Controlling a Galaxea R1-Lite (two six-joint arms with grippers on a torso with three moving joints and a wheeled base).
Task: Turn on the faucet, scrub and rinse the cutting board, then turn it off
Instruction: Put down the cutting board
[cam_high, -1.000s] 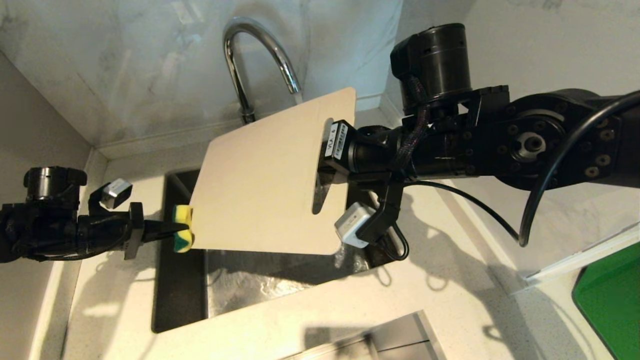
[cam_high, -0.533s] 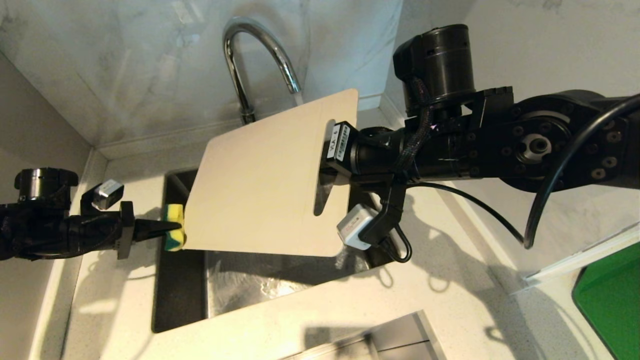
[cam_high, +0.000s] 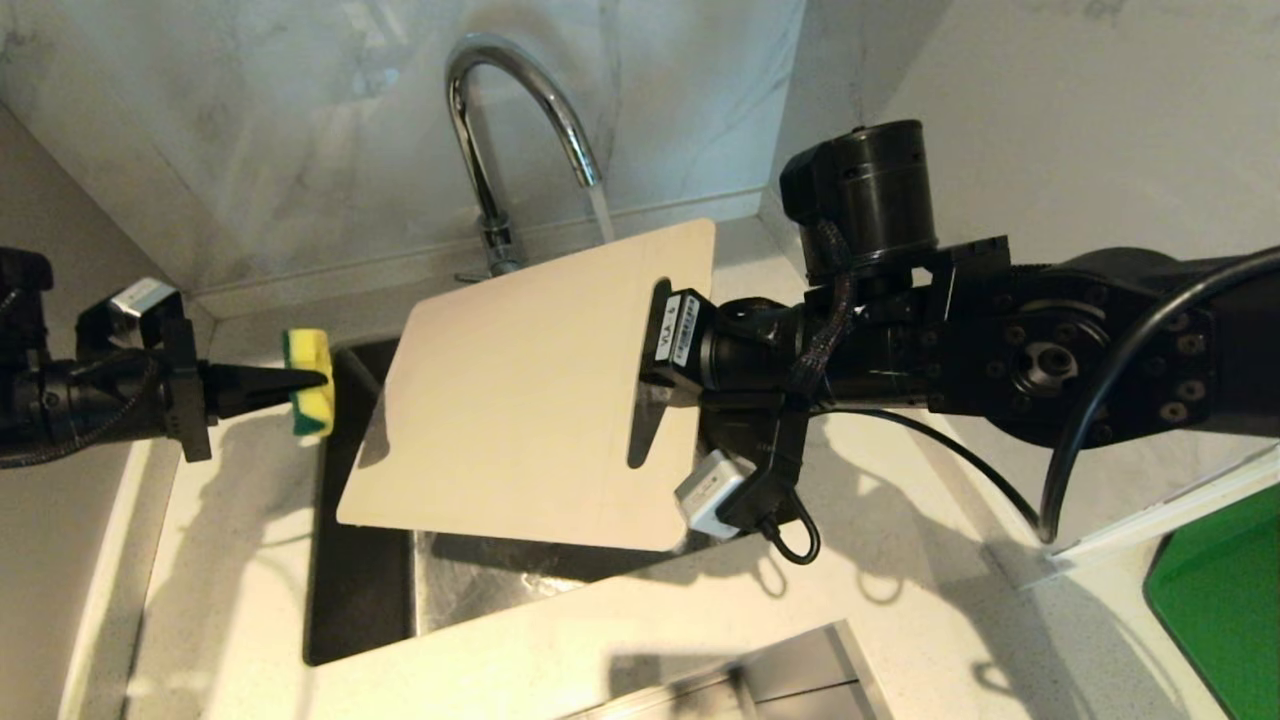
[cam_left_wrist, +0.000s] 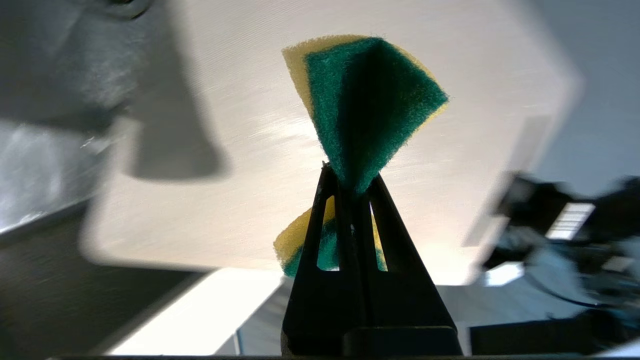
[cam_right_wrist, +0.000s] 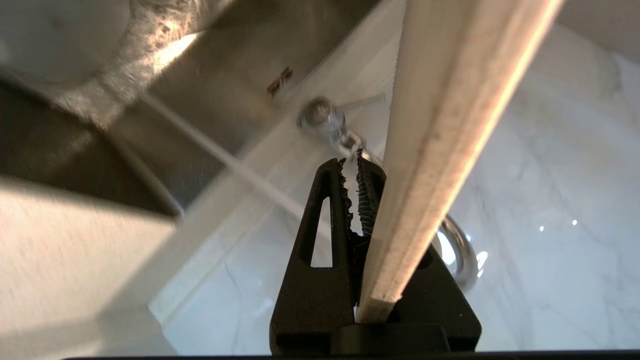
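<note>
- Over the sink, left side: left gripper (cam_high: 318, 378) is clamped tight on a yellow-and-green scrub sponge (cam_high: 308, 384), fingers pointing across toward the board; sponge sits just off the board's left edge, not touching it.
- Right gripper (cam_high: 652, 372) is pinched on the slot-handle end of the large thin pale beige rectangular cutting board (cam_high: 520, 400), jaws nearly closed on the board's thickness.
- Cutting board is held tilted above the dark steel sink basin (cam_high: 360, 590), clear of the white speckled countertop (cam_high: 900, 620).
- Tall chrome gooseneck faucet (cam_high: 500, 120) stands behind the board; water stream (cam_high: 602, 212) runs from the spout down behind the board into the sink.
- Bright green flat object (cam_high: 1225, 600) lies at the far right.
</note>
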